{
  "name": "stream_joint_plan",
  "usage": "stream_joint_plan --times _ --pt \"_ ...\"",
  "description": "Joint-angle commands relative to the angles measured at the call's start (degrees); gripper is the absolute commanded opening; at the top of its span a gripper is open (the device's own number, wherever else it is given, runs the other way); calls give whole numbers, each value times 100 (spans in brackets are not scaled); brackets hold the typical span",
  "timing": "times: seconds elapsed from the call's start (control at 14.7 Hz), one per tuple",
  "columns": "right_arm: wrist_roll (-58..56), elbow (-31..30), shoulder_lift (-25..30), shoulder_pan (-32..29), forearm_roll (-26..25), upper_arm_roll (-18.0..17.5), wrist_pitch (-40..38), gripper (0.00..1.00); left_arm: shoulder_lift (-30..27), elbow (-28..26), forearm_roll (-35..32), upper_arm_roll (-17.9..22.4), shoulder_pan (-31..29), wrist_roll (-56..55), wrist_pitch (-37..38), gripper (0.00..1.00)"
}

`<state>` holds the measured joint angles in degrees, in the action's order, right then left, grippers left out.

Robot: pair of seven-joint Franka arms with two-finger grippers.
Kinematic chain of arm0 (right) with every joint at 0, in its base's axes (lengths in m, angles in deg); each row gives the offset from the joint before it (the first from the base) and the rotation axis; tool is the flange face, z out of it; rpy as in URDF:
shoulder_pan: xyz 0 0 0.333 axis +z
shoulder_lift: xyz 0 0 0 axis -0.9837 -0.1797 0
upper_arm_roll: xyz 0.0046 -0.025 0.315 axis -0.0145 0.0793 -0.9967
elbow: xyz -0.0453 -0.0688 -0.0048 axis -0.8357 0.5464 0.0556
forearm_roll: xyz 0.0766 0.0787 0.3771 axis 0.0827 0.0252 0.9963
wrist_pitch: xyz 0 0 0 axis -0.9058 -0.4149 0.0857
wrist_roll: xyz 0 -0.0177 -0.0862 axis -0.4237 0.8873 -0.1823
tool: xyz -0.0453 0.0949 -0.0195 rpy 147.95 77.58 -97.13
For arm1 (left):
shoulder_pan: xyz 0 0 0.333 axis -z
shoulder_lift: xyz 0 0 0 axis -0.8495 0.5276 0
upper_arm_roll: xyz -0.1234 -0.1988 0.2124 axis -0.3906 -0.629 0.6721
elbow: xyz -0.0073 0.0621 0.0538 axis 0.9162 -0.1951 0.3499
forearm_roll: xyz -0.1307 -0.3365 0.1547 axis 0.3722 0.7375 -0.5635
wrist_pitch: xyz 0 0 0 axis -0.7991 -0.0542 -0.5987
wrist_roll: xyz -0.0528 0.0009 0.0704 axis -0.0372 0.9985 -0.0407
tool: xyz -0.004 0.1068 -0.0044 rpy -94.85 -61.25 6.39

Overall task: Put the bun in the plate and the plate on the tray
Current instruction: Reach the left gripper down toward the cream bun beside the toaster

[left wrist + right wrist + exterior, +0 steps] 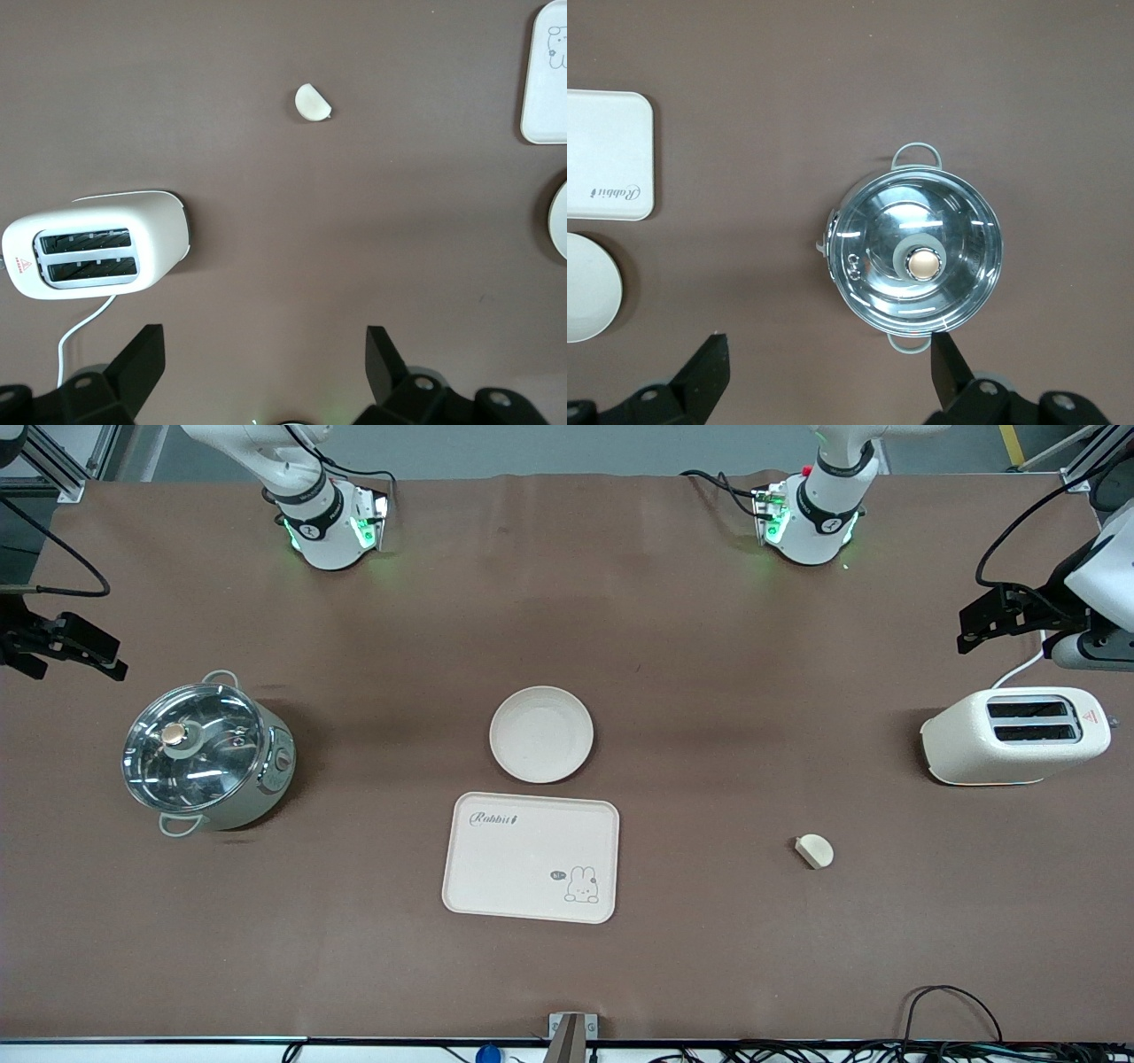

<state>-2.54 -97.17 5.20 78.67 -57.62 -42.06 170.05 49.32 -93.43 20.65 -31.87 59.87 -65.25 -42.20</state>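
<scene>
Risk lies in the bun's (814,851) small round shape: resting on bare table nearer the camera than the toaster (1014,735), well apart from plate (541,733) and tray (531,857), it may squirt from closing fingers. Left gripper (266,354) hangs spread and empty near the toaster; right gripper (828,354), spread too, waits near the pot (205,755).

A brown worktop (709,691) is seen. A steel pot (208,757) with a glass lid (193,746) and a round knob (174,733) is set toward the right arm's end. A white two-slot toaster (1014,737) is set toward the left arm's end, with its white cord (75,332) trailing from it.
</scene>
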Motion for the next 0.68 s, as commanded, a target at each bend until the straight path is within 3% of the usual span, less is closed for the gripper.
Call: stream_joint_plan --times 0.0,0.14,0.34,0.61 --pt "9 -121 83 -33 111 -25 50 100 29 89 -102 -20 23 21 103 100" --pt "18 -121 74 -16 111 -25 51 100 64 98 -93 -20 40 30 103 100" --pt "18 -121 74 2 120 -33 16 100 633 290 -260 -55 75 39 -98 100" --pt "18 -306 74 2 120 -42 33 100 1354 221 -286 -108 154 -302 -942 100"
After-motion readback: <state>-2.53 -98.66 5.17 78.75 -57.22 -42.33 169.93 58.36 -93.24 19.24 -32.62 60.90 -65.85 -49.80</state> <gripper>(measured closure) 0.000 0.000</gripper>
